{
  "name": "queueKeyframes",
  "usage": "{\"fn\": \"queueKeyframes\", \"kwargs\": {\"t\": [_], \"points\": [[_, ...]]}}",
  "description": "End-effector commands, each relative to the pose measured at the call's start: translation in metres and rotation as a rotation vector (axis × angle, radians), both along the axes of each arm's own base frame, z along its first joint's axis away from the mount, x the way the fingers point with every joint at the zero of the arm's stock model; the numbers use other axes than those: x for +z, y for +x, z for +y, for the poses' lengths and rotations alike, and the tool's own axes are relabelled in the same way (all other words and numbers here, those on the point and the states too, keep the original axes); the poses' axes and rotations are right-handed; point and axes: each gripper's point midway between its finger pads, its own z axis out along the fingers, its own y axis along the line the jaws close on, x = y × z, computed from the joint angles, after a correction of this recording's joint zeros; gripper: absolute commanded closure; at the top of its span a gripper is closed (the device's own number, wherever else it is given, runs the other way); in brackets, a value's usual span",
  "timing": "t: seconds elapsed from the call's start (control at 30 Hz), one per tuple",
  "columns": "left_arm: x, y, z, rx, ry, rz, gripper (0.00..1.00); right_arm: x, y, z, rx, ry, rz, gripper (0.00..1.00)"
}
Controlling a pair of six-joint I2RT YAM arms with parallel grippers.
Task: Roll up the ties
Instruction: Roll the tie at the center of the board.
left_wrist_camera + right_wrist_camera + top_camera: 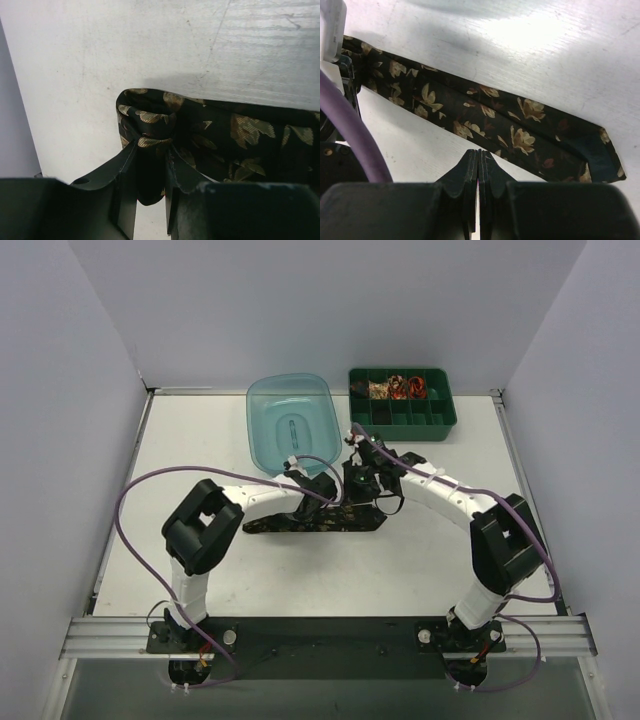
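A black tie (310, 523) with a gold-tan floral pattern lies flat across the middle of the table. Its pointed end (605, 156) shows in the right wrist view. My left gripper (151, 150) is shut on the tie's other end, which is curled into a small coil (145, 119) between the fingers (126, 167). In the top view the left gripper (333, 490) sits at the tie's left-to-middle part. My right gripper (479, 152) is shut with nothing in it, hovering just beside the tie (485, 115). From above, the right gripper (363, 483) is close to the left one.
A teal plastic bin (290, 420) stands at the back centre. A green divided tray (430, 418) at the back right holds small red and beige rolled ties (400, 388). Purple cables (135, 502) loop off both arms. Walls close the table on three sides.
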Motion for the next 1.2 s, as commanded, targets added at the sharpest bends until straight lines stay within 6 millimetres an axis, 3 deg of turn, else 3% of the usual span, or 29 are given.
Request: {"fn": "queueKeyframes", "kwargs": {"t": [0.0,0.2,0.53,0.8,1.0,1.17], "points": [[-0.019,0.007,-0.028,0.001,-0.136,-0.010,1.00,0.010,0.001,-0.016,-0.043,-0.019,-0.023,0.99],[-0.041,0.004,-0.042,-0.014,-0.214,0.025,1.00,0.004,0.002,-0.030,-0.079,-0.043,-0.008,0.99],[-0.060,0.001,-0.067,-0.035,-0.374,0.052,1.00,-0.005,0.004,-0.039,-0.101,-0.062,0.015,0.99],[-0.057,-0.001,-0.076,-0.053,-0.454,0.037,0.62,-0.007,0.004,-0.038,-0.098,-0.060,0.025,0.99],[-0.051,0.000,-0.080,-0.070,-0.490,0.021,0.47,-0.008,0.004,-0.037,-0.096,-0.061,0.026,0.99],[-0.045,0.000,-0.084,-0.083,-0.522,0.008,0.44,-0.009,0.004,-0.037,-0.095,-0.062,0.030,0.99]]}}
